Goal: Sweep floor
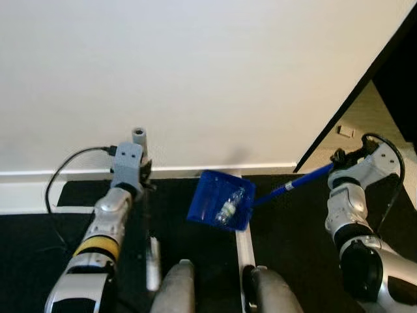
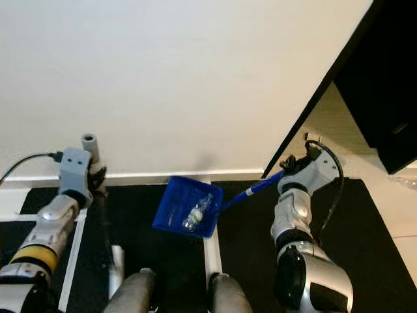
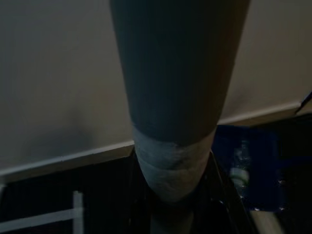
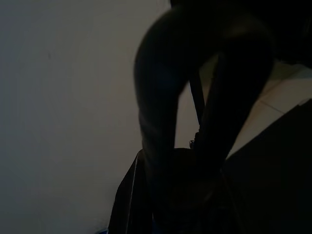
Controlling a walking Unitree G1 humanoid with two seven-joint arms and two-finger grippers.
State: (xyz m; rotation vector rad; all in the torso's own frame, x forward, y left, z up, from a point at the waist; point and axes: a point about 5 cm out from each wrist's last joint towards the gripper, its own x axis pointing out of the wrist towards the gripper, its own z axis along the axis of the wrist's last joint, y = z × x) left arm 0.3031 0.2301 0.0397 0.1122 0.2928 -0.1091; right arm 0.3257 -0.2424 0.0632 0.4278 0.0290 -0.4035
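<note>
A blue dustpan [image 1: 212, 201] hangs tilted just above the black floor mat in front of me, with a clear plastic bottle [image 1: 230, 206] lying in it. Its blue handle [image 1: 293, 183] runs up to the right into my right gripper [image 1: 337, 161], which is shut on it. My left gripper [image 1: 144, 177] is shut on a grey broom pole [image 1: 139, 136] that stands upright near the wall; the pole's lower part [image 1: 152, 261] reaches down beside my left leg. In the left wrist view the pole [image 3: 175, 122] looms close, with the dustpan [image 3: 261, 170] behind it.
A white wall with a pale baseboard [image 1: 215, 170] stands right ahead. Black mats [image 1: 39, 254] with white strips [image 1: 244, 244] cover the floor. Dark furniture [image 1: 397, 72] rises at the right over beige tiles [image 1: 365, 117]. My knees [image 1: 179, 287] are at the bottom edge.
</note>
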